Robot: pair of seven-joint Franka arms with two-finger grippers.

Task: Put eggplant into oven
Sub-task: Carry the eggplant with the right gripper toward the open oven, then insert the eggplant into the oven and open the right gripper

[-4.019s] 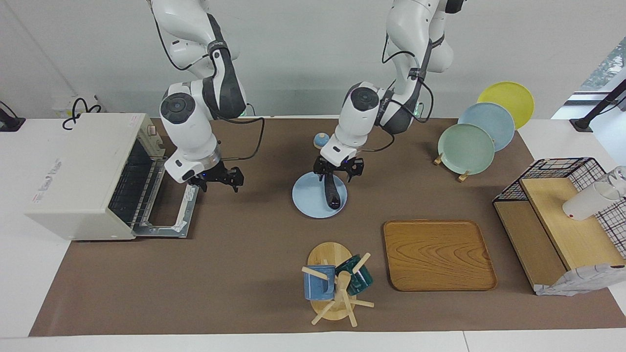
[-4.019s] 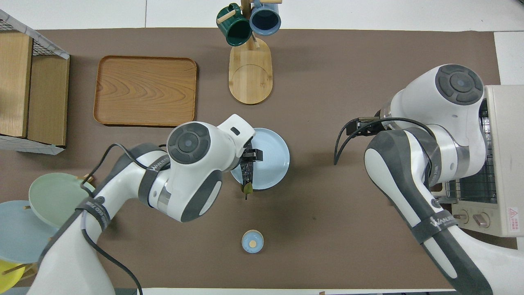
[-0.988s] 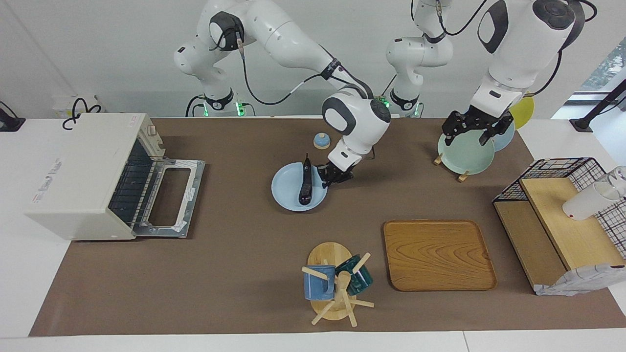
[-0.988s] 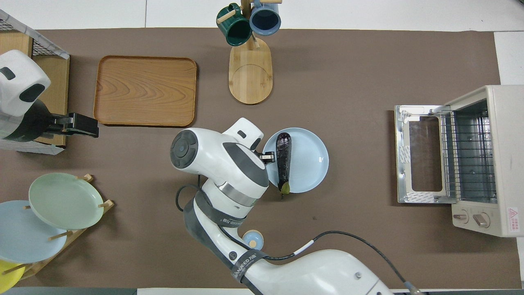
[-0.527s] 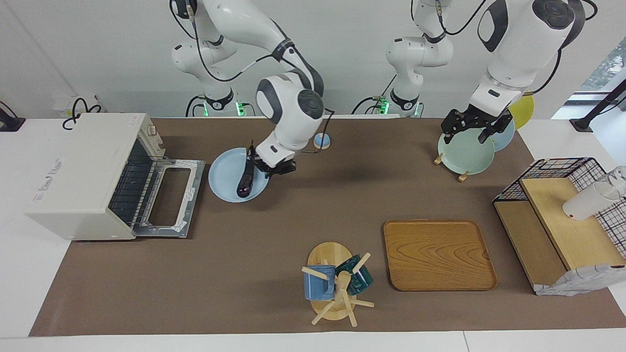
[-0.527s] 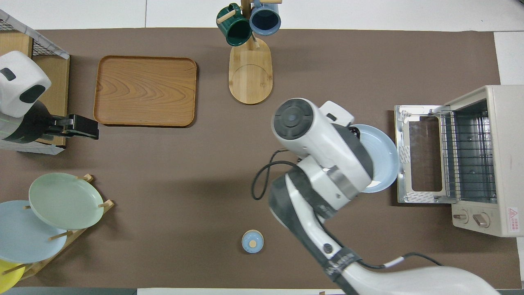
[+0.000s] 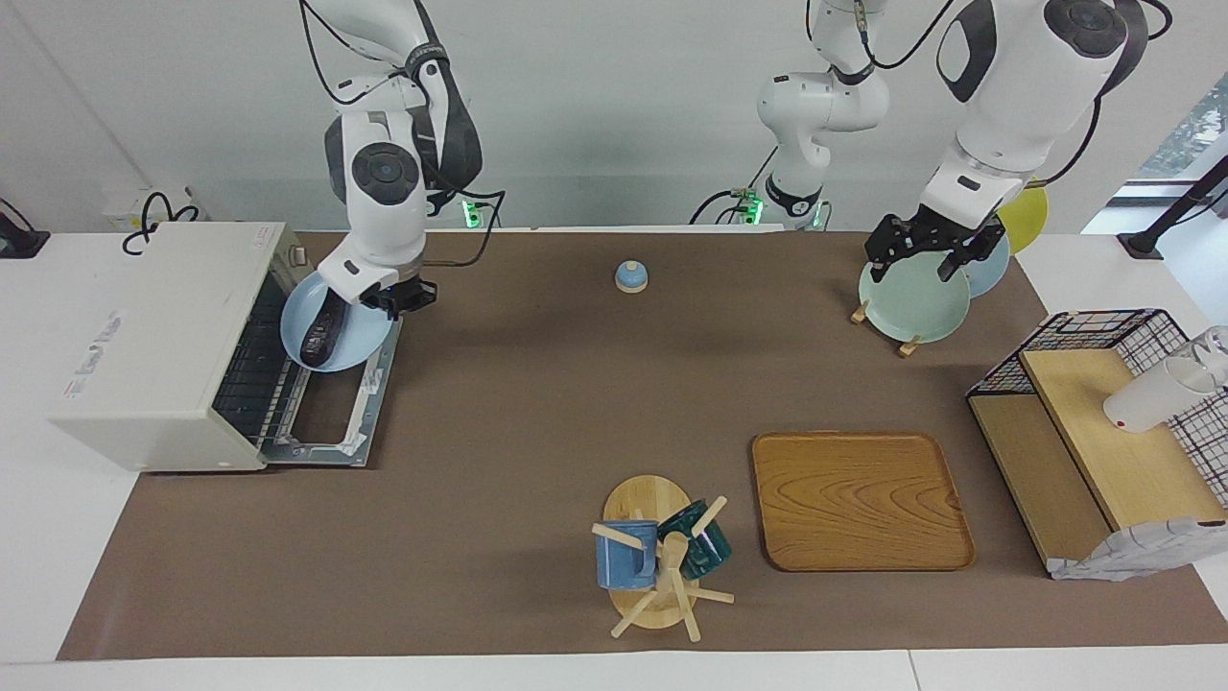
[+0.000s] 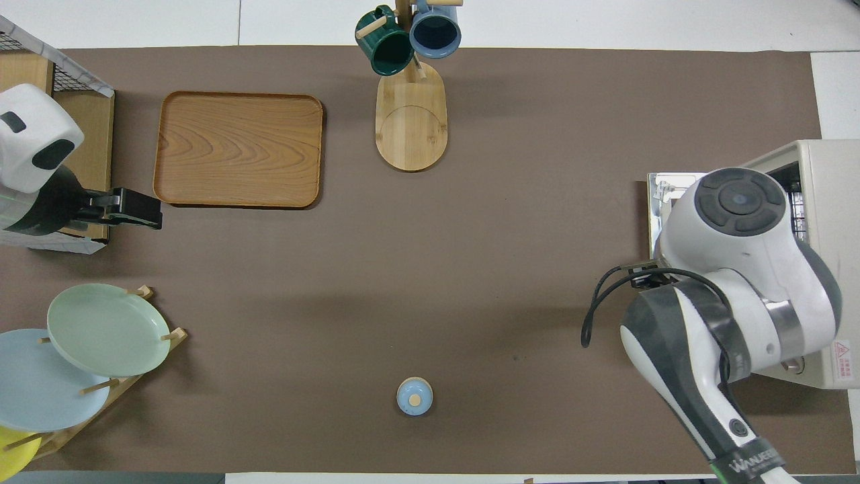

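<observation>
Facing view: eggplant (image 7: 318, 336) (plated) at oven (image 7: 163, 345) mouth

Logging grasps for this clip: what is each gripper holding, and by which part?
The right gripper holds the light blue plate by its rim, with the eggplant on it. The left gripper holds nothing.

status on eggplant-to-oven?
Done: the cream-white toaster oven has its door down. In hand: the right tool holds the light blue plate by its rim, carrying the dark purple eggplant over the door, at the opening. Left: getting the eggplant inside. The left tool waits by the wooden crate.
</observation>
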